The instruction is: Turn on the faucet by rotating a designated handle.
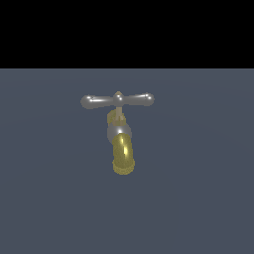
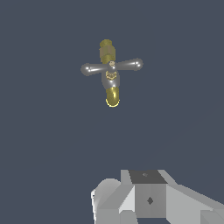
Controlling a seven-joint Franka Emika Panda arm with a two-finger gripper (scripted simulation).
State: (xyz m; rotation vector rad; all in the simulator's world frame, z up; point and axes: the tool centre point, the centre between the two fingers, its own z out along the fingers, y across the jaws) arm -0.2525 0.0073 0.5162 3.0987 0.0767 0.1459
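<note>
One worktop [image 1: 44, 198], grey, carries lone faucet [image 1: 120, 134] near its middle. Gold spout [image 1: 123, 155] curves off below silver collar. Handle [image 1: 117, 100] caps faucet stem, crossbar lying level, both bulbous ends free to push. Arm absent from exterior view; wrist view shows only grey pincer [image 2: 148, 199] body, well apart from faucet, fingers hidden: apart or together, cannot tell. Approach not yet made.
</note>
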